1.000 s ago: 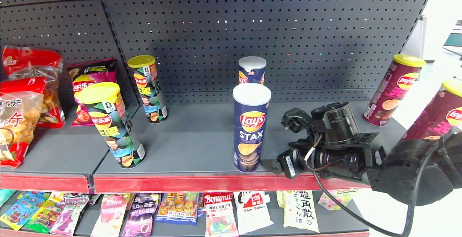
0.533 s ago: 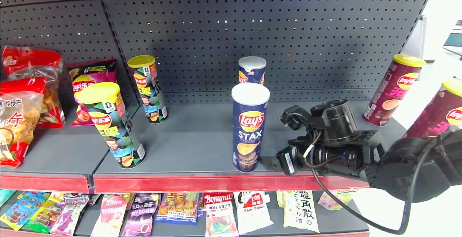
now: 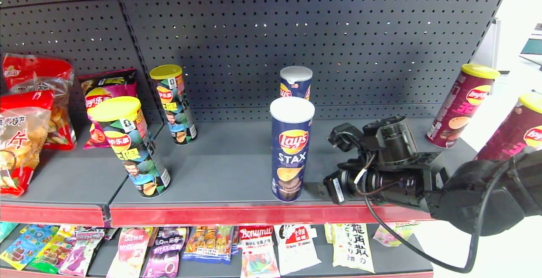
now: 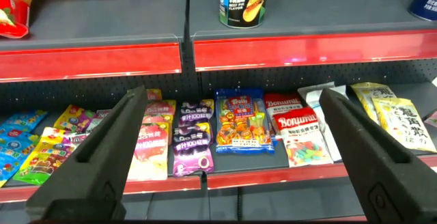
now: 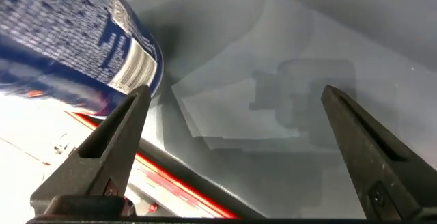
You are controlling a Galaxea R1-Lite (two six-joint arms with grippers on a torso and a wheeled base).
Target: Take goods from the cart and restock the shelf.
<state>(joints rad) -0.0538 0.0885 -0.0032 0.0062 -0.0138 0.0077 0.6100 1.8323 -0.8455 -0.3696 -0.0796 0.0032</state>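
The left gripper (image 4: 232, 159) hangs before the lower shelf (image 4: 273, 173), jaws spread wide with nothing between them. That shelf holds a row of candy packets (image 4: 235, 120), too many to count.

One level up, the right gripper (image 3: 316, 190) sits low over the shelf (image 3: 220, 168), near its red lip (image 3: 190, 215). Its jaws are parted and empty.

Just left of it stands the blue can (image 3: 292, 148), upright at the front edge. It has a white lid, a red-and-yellow logo and pictured chips; the wrist view catches its base (image 5: 68, 46) beside one finger (image 5: 102, 162).

Six cans in all:
- two blue, the second (image 3: 295, 82) straight behind the first at the back wall
- two teal cans (image 3: 127, 146) with yellow lids, to the left
- two maroon cans (image 3: 461, 106) with yellow lids, far right

At least three bags (image 3: 106, 100) lie far left.
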